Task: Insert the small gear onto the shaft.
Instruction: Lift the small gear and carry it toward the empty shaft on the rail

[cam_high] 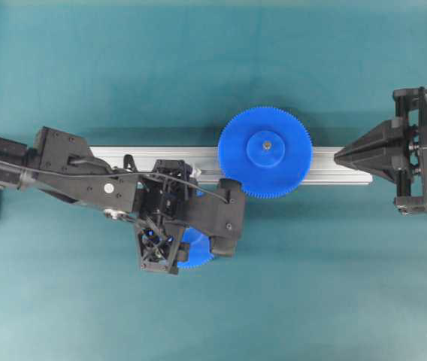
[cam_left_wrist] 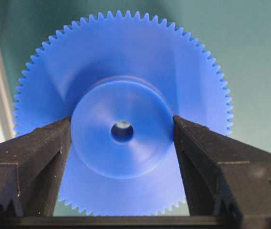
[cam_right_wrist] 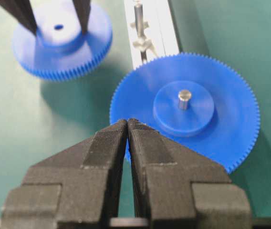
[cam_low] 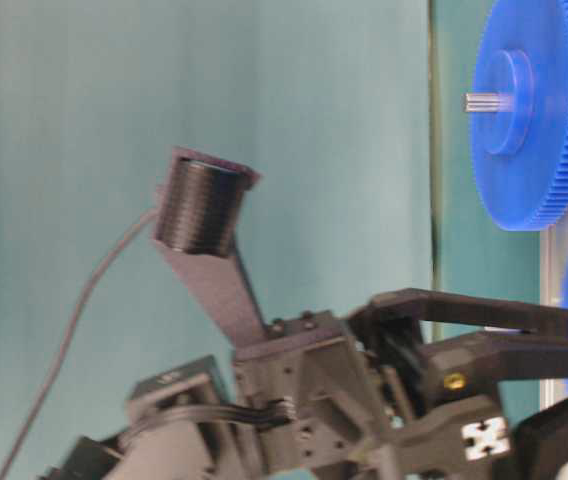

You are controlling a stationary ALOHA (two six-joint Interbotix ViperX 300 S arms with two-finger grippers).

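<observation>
Grasping the small gear [cam_left_wrist: 121,129]

Your left pincer [cam_left_wrist: 122,131] is clasping its hub; next, lift and align it over the shaft [cam_right_wrist: 138,21].

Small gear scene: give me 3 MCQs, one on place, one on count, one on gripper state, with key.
1. Where does the shaft stand?
A. On the aluminium rail, beyond the large gear
B. On the green mat beside the small gear
C. Inside the small gear's hole

2. How many blue gears are in the scene?
A. One
B. Two
C. Three

3. How do the grippers stand?
A. Both shut on nothing
B. Left gripper shut tight, right gripper open wide
C. Left fingers on either side of the small gear's hub, right shut on nothing

Key: 1 A, the right wrist view shows the pin on the rail, bare. 2 B, the same view shows the large gear and the small one. 3 C, the left wrist view shows the fingers against the hub's sides; the right wrist view shows the fingertips pressed together.
</observation>
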